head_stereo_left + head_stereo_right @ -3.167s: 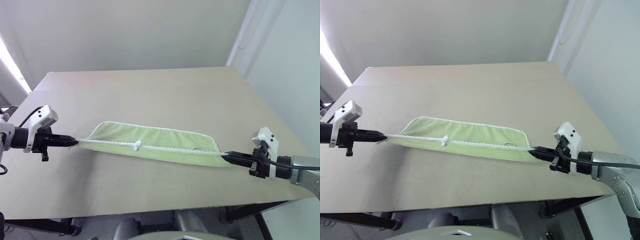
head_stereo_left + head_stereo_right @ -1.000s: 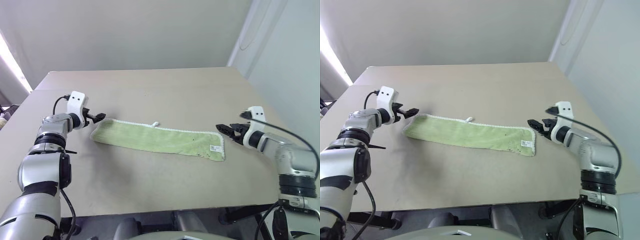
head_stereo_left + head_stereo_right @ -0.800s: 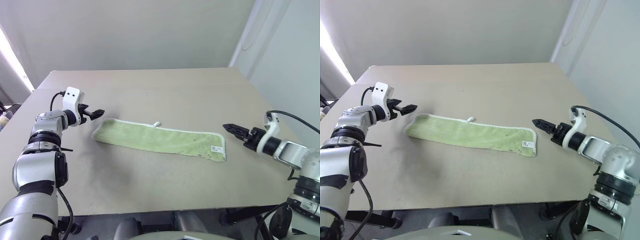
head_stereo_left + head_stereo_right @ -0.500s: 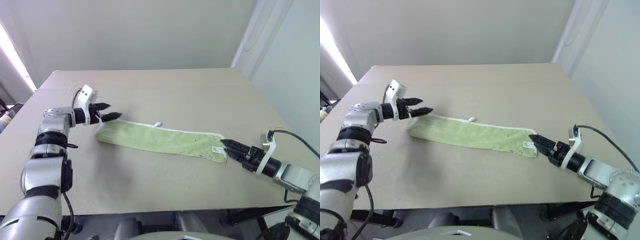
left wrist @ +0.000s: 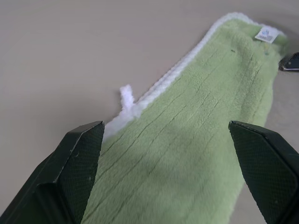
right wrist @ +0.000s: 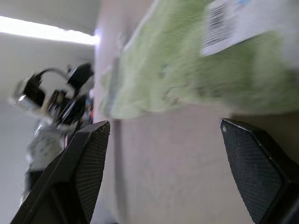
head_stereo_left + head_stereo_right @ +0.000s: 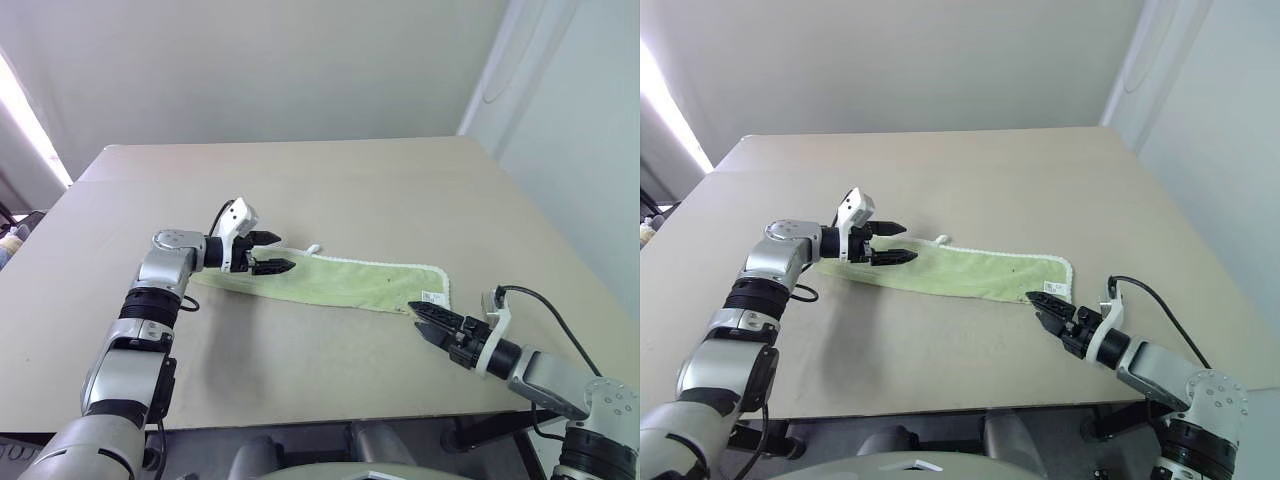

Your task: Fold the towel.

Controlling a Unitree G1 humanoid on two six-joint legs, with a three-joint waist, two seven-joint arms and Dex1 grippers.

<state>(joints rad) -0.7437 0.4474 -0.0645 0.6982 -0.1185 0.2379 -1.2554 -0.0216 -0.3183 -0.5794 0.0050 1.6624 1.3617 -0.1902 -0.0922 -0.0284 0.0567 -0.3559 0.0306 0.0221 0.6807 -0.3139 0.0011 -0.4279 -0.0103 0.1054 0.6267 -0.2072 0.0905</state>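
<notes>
Towel [image 7: 340, 282]: light green terry, white stitched edging, lying flat as a long narrow strip across the middle of the table [image 7: 330, 180], nearer its front edge than its back edge. Small white loop [image 5: 126, 95] sticks out from the strip's far long edge; white label [image 6: 229, 25] sits at the strip's right end.

Left gripper [image 7: 272, 252]: fingers spread wide, nothing between them, hovering over the strip's left end. Left wrist view has terry directly below and between the fingers.

Right gripper [image 7: 1048, 310]: fingers apart, empty, low over the table just beside the strip's front right corner, pointing at it.

Step in hand (judged): lengthwise fold looks done; both grippers are lining up for the next pick.

Next move calls for: each gripper to close on an end of the strip, catching every layer, then carry one end over onto the other with edges matched.
</notes>
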